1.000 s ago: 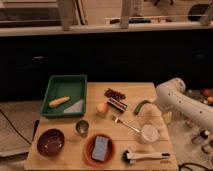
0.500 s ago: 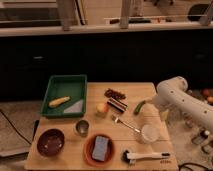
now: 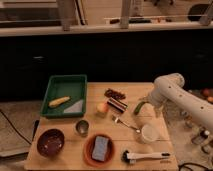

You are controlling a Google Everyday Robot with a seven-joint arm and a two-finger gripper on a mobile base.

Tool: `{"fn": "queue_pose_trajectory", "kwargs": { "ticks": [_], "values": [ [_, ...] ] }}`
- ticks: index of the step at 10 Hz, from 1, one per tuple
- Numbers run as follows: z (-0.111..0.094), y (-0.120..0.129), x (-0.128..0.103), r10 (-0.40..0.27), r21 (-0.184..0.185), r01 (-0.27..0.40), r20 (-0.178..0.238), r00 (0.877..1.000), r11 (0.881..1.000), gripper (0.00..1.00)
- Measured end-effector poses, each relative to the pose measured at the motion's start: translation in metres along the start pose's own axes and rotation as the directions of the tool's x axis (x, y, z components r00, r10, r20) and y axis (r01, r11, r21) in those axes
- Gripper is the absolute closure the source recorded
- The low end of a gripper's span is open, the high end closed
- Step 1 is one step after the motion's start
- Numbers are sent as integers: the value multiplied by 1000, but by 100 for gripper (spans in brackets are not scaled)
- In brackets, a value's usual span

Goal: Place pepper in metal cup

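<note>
No lettering can be read anywhere (the jaws are at the pepper point(image 3: 138, 107))

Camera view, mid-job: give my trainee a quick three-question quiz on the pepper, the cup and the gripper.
1. True or false: the slim green pepper lies inside the small grey steel cup.
2. What lies in the green plastic tray? A) long yellow vegetable B) red mug C) white plate
3. Which is nearer the gripper: pepper or cup?
Key: 1 false; 2 A; 3 pepper, the gripper is right beside it.
</note>
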Motion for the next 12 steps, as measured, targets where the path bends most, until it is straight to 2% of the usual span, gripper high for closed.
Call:
{"fn": "queue_pose_trajectory", "kwargs": {
  "ticks": [2, 6, 10, 12],
  "values": [
    [8, -13, -5, -22, 2, 22, 9, 1000, 1000, 20],
    [28, -36, -5, -26, -13, 26, 16, 1000, 1000, 20],
    [55, -41, 9, -2, -63, 4, 23, 1000, 998, 20],
    [66, -39, 17, 9, -80, -7, 26, 1000, 997, 32]
  ]
}}
